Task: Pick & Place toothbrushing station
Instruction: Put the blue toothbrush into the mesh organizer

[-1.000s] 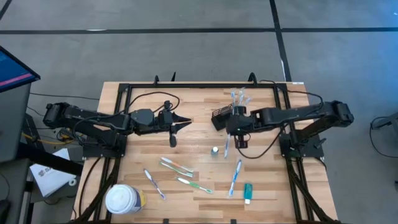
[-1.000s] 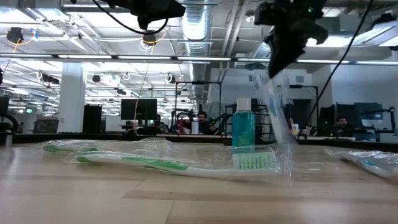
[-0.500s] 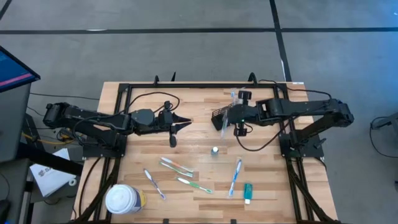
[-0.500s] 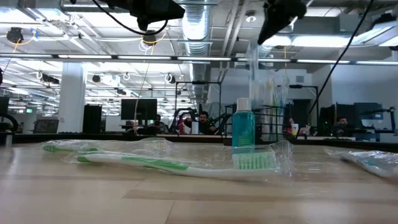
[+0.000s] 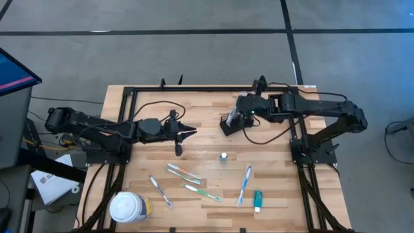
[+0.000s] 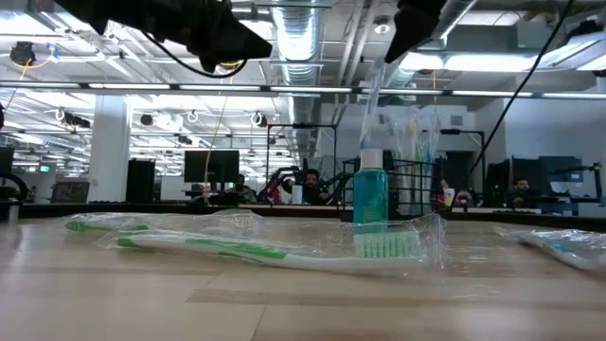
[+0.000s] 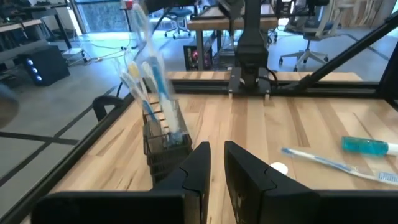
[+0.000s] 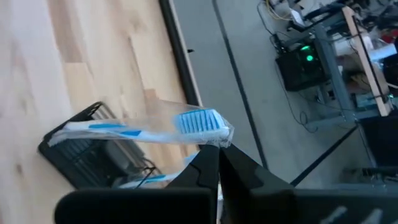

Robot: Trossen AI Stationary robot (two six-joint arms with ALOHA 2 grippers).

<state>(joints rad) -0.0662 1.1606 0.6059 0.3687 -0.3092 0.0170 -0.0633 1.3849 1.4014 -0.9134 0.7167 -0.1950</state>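
One white-lidded tub, five loose toothbrushes, one teal tube. Left gripper nearly closed, holding nothing. Right gripper pinches a wrapped blue toothbrush over the mesh caddy; the wrist and low views show brushes standing inside.

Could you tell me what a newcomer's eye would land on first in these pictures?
Probably the right gripper above the black mesh caddy at the table's far side, its fingers shut on a wrapped blue toothbrush. Next, the loose toothbrushes scattered along the near side, beside the white-lidded tub.
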